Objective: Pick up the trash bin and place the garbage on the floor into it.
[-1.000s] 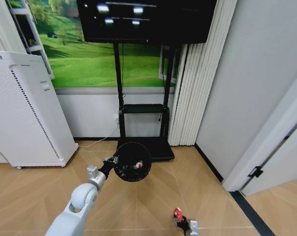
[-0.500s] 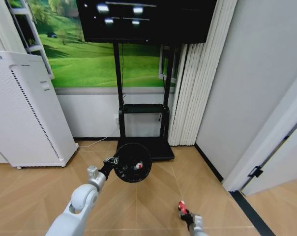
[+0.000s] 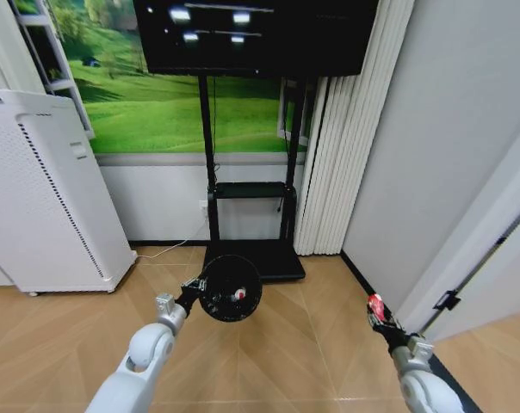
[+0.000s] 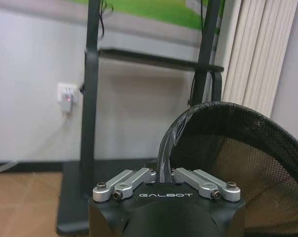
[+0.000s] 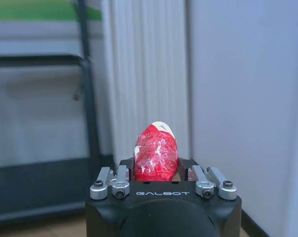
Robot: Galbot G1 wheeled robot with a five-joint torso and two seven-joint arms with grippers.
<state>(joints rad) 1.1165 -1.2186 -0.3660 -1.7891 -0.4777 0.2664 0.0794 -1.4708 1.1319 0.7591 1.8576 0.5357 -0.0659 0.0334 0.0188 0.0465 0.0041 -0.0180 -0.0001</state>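
My left gripper (image 3: pixel 194 290) is shut on the rim of the black mesh trash bin (image 3: pixel 230 288) and holds it off the floor (image 3: pixel 277 353), tipped so its mouth faces me. A small red-and-white scrap (image 3: pixel 239 295) lies inside. The left wrist view shows the gripper (image 4: pixel 163 174) clamped on the bin's rim (image 4: pixel 188 116). My right gripper (image 3: pixel 382 317) is raised at the lower right, shut on a red crumpled piece of garbage (image 3: pixel 376 304). In the right wrist view that piece (image 5: pixel 156 154) stands between the fingers of the gripper (image 5: pixel 156 173).
A tall white appliance (image 3: pixel 45 189) stands at the left. The black TV stand base (image 3: pixel 264 258) sits just behind the bin, with pleated curtains (image 3: pixel 342 146) beside it. A white wall and door frame (image 3: pixel 467 249) close off the right side.
My right arm has risen and swung right from the bottom centre, carrying the red piece. The bin in my left gripper has dipped slightly.
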